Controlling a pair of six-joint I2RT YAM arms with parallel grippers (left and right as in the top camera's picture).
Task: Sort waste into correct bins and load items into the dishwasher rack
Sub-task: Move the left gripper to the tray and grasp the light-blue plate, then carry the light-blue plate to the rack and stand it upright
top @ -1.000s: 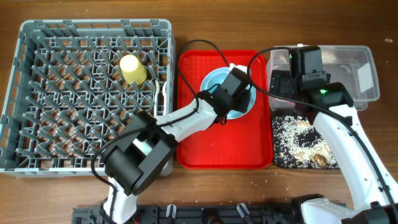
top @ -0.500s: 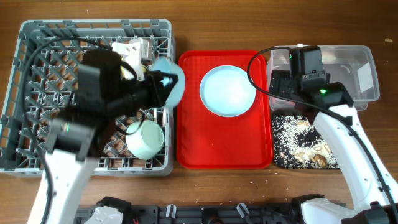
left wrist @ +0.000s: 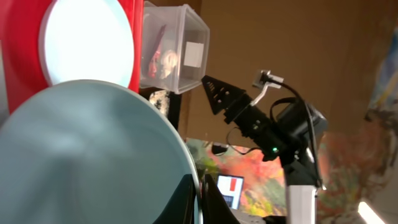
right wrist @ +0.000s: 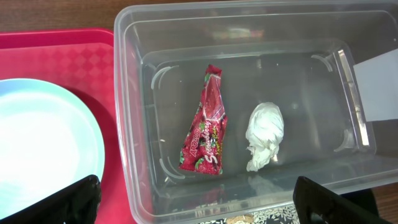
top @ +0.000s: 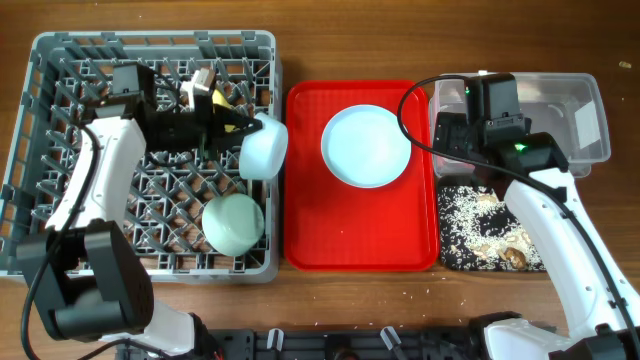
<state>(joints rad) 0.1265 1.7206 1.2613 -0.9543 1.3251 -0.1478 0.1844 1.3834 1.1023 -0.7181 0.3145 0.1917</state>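
Observation:
My left gripper (top: pixel 240 128) is shut on the rim of the light blue bowl (top: pixel 263 148), holding it tilted over the right side of the grey dishwasher rack (top: pixel 60 50). In the left wrist view the jaws (left wrist: pixel 199 200) pinch the bowl's rim (left wrist: pixel 93 155). The pale green bowl (top: pixel 233 222) lies in the rack. The yellow cup (top: pixel 222 98) is mostly hidden by the arm. The light blue plate (top: pixel 366 146) sits on the red tray. My right gripper (right wrist: pixel 199 205) is open above the clear tub (right wrist: pixel 134 112), which holds the red wrapper (right wrist: pixel 205 127) and paper wad (right wrist: pixel 264 134).
The flat red tray (top: pixel 330 230) lies between the rack and the bins. The black tray (top: pixel 450 250) with rice grains and brown bits (top: pixel 490 225) sits in front of the clear tub (top: pixel 580 110). Spoon and fork are not made out.
My left gripper lifted the light blue bowl off the plate and carried it left to the rack's right side. The plate now lies bare. The right arm has not moved.

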